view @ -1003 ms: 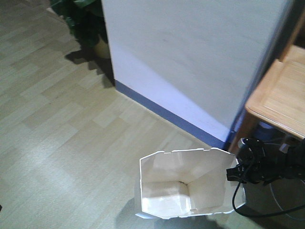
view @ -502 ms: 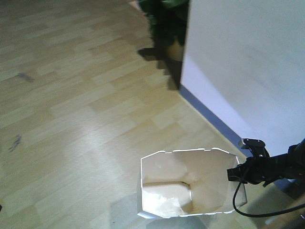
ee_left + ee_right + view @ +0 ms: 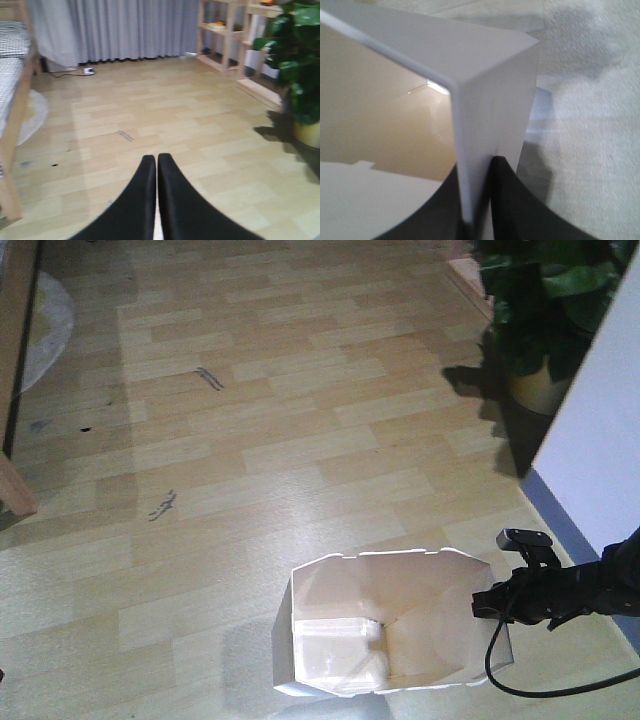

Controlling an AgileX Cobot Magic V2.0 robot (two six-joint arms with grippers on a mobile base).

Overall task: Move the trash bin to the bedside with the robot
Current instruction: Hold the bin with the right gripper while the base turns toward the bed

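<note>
**Bin is held by its rim above the wood floor**

The right gripper is seen clamped narrowly on the thin right-hand wall of the white bin, one finger inside and one outside, with a black cable looped below it. The left gripper is shown with its jaws pressed together on nothing. The bed is seen at far left, well apart from the bin. A plant is stood beside the white wall.

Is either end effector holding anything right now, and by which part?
The right end effector grips the bin by its wall at a rim corner, one finger inside, one outside. The left end effector is shut, nothing visible in it.
</note>
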